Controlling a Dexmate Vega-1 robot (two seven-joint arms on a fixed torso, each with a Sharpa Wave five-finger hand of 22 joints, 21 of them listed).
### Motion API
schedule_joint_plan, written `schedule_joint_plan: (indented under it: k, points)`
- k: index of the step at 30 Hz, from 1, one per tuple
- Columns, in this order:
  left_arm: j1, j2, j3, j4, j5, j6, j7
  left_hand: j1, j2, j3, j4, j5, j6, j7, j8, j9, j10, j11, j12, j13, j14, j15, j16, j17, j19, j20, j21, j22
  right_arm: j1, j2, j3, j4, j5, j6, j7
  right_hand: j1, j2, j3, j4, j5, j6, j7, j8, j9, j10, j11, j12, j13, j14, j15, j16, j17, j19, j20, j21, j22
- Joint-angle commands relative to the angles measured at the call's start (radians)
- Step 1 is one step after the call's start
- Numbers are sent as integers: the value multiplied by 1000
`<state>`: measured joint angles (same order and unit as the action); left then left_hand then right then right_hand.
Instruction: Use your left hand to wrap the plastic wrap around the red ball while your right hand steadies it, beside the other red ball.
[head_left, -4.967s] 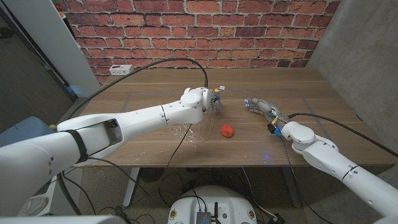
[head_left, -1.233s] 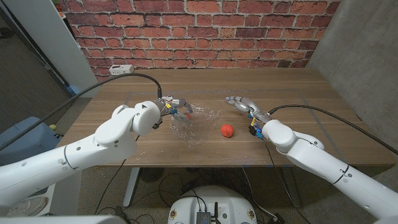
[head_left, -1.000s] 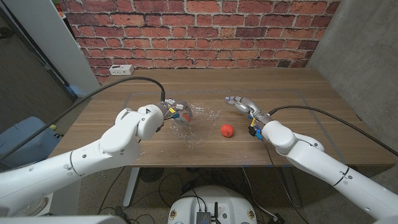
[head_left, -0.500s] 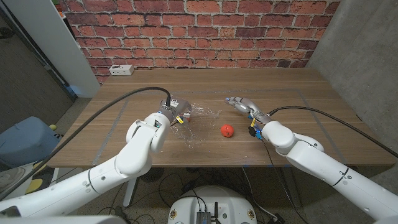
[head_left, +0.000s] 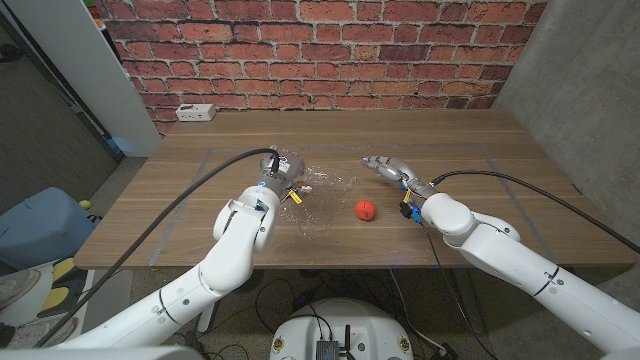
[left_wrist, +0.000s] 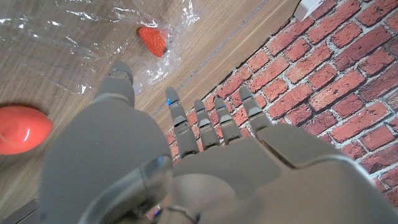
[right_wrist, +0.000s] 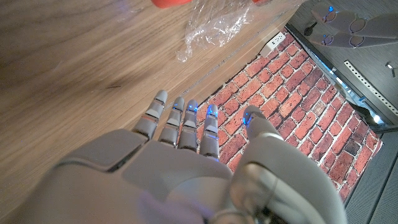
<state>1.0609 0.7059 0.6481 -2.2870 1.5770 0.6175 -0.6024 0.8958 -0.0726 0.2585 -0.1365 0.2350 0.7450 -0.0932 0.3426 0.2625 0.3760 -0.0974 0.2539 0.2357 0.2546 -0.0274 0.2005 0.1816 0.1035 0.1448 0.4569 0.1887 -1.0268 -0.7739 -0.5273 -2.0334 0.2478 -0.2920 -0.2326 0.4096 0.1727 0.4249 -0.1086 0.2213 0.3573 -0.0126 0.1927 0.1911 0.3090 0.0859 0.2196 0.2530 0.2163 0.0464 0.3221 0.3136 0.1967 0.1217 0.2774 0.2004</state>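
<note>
Wooden table in front of a brick wall; a white power strip sits at the far left edge, well apart from the work area. Black cables run along both arms.

Two red balls. One red ball lies bare on the table, between the two hands, nothing covering it. The other red ball sits under/inside the crumpled plastic wrap, as the left wrist view shows (in the head view it's mostly hidden by the wrap and the left hand). One sheet of wrap, bunched and spread loosely on the table just left of the bare ball.

Left hand is over the wrap's left side — fingers apart and extended in its wrist view, nothing held.

Right hand hovers near the table to the right of the bare ball, not touching either ball; fingers straight and spread, holding nothing. The wrap's edge and a bit of red show beyond it in the right wrist view.
</note>
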Motion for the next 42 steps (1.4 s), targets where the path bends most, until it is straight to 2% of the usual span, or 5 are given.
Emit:
schedule_joint_plan:
  k: [1, 5, 16, 28, 42]
  points:
    - [27, -97, -51, 40, 74, -73, -58, 51, 55, 4, 0, -19, 201, 15, 93, 18, 94, -35, 26, 5, 48, -33, 14, 0, 29, -13, -6, 5, 2, 0, 3, 6, 7, 4, 0, -9, 2, 3, 7, 3, 9, 1, 8, 2, 9, 2, 5, 5, 11, -2, 5, 5, 5, 1, 7, 0]
    - [34, -93, -80, 28, -22, -104, -23, 122, 149, 43, -14, -49, 326, 55, 116, -4, 162, -55, 39, -1, 91, -65, 20, -2, 50, -22, -5, 6, 4, -2, 3, 3, 5, 2, -2, -9, 2, 3, 7, 3, 9, 1, 8, 2, 7, 0, 5, 5, 10, -3, 5, 5, 5, 1, 7, 0]
    - [-1, -32, -191, -3, -532, -217, -2, 105, 226, 64, 4, -60, 293, 76, 70, -30, 345, -40, 112, 33, 326, -147, 104, 28, 228, -70, 71, 16, 5, -5, 2, -1, -2, -3, -6, -9, 0, 3, 8, 3, 10, 1, 8, 2, 7, 3, 5, 4, 9, -3, 4, 6, 5, 1, 7, 0]
    - [-139, 36, -129, 61, -884, -187, -34, 140, 223, 120, -18, -62, 245, 127, 86, 16, 402, 8, 128, 84, 531, -130, 134, 7, 535, -150, 236, 26, -9, -11, 5, -10, -16, -2, -22, -8, -2, 3, 6, 3, 7, -1, 6, 2, 6, -1, 4, 4, 8, -2, 4, 6, 5, 2, 7, 0]
    - [-298, 101, 28, 116, -1036, -128, -62, 153, 206, 154, -23, -60, 192, 158, 86, 52, 377, 43, 100, 106, 563, -118, 89, -5, 652, -189, 310, 11, -23, -12, 10, -18, -24, -7, -38, -7, -3, 3, 5, 3, 4, -4, 5, 2, 4, -2, 4, 3, 7, -2, 4, 6, 5, 3, 7, 0]
